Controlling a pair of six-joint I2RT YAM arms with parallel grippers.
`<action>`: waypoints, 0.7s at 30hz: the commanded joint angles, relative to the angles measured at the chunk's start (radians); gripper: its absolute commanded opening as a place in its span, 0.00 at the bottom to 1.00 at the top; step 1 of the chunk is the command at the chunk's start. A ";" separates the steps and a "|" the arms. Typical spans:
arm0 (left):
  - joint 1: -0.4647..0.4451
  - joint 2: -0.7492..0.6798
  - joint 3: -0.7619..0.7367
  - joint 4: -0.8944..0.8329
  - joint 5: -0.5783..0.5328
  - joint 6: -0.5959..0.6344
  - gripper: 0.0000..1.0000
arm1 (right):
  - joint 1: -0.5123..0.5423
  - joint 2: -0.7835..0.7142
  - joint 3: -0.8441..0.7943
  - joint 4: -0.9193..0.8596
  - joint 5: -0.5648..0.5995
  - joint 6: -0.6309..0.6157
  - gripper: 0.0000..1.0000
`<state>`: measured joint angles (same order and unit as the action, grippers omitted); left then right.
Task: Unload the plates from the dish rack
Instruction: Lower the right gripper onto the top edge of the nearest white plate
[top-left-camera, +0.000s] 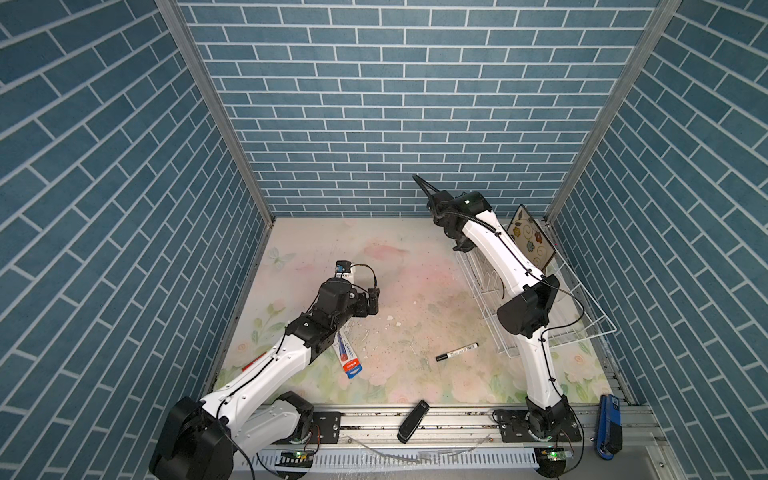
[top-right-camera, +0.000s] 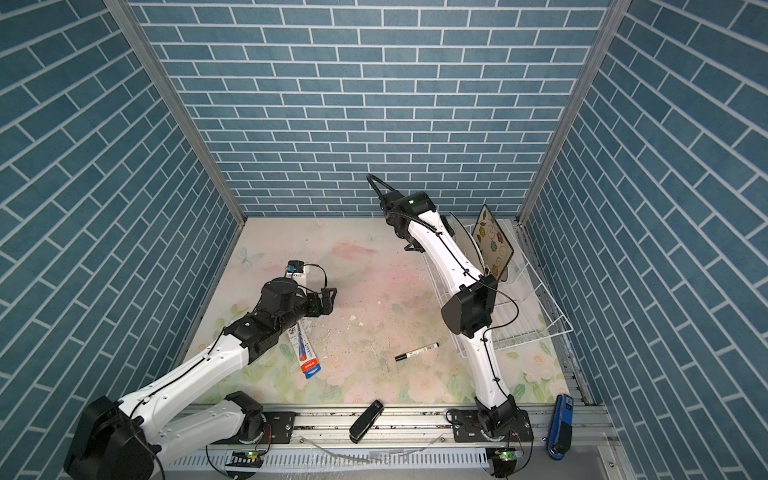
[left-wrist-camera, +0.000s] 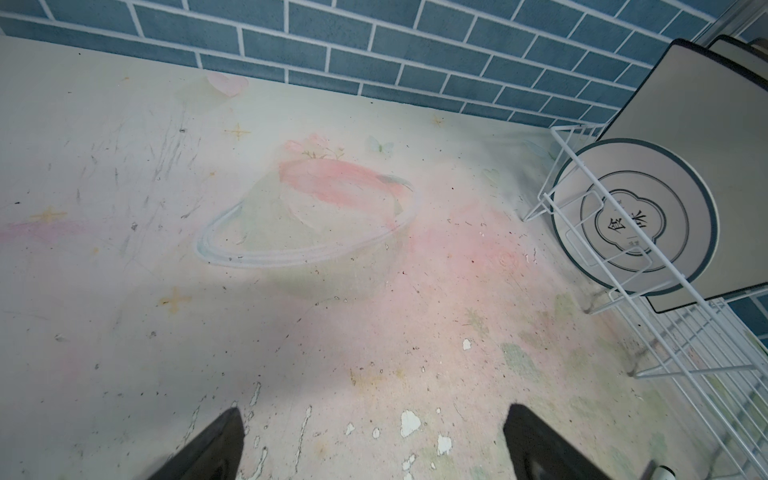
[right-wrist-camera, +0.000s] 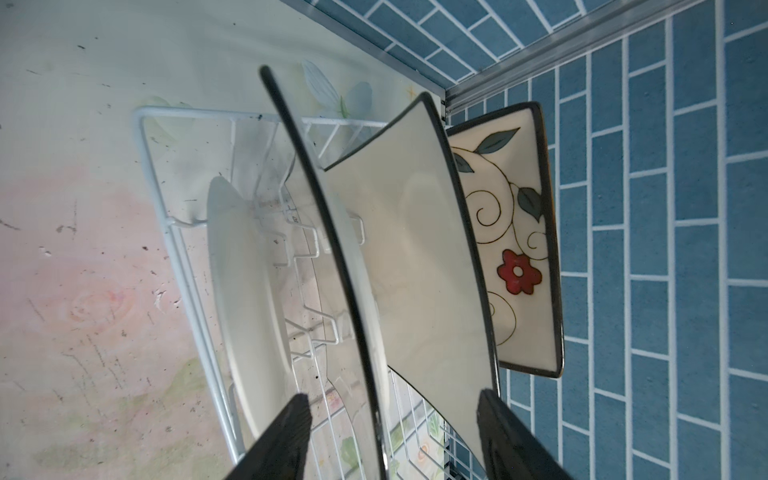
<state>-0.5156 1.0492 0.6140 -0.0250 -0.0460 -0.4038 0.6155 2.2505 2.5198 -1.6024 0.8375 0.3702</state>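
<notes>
Right gripper (right-wrist-camera: 392, 397) hangs over the far end of the dish rack (top-left-camera: 600, 309), its fingers apart with the dark rim of the front white square plate (left-wrist-camera: 665, 183) between them; neither finger visibly touches it. Left gripper (left-wrist-camera: 374, 409) hovers over bare table (top-left-camera: 374, 257) with its fingers wide apart and nothing between them. By my reading the unloading has not begun: all four plates stand on edge in the rack at the table's far right corner and none lies on the table, so the first grasp, apparently on the front white square plate, is only being set up. Behind it stand the other white square plate (right-wrist-camera: 407, 249) and then the flowered plate (right-wrist-camera: 515, 232), nearest the wall. Both top views show only the flowered plate clearly, the right arm covering most of the others. The right wrist view alone shows the row and the straddled rim, and the left wrist view alone shows the printed mark on the round plate's underside. A black marker (top-left-camera: 457, 351) lies loose just beside the rack.
</notes>
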 joint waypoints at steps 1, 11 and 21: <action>-0.004 -0.003 -0.005 0.033 0.017 0.023 1.00 | -0.007 -0.051 0.027 -0.188 -0.025 0.029 0.63; -0.004 0.036 0.020 0.031 0.066 0.036 1.00 | -0.035 -0.052 -0.015 -0.160 -0.095 0.007 0.53; -0.004 0.048 0.024 0.059 0.086 0.025 1.00 | -0.069 -0.089 -0.131 -0.135 -0.088 0.030 0.49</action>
<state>-0.5156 1.0874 0.6170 0.0002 0.0223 -0.3775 0.5617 2.2272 2.4191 -1.6020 0.7506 0.3622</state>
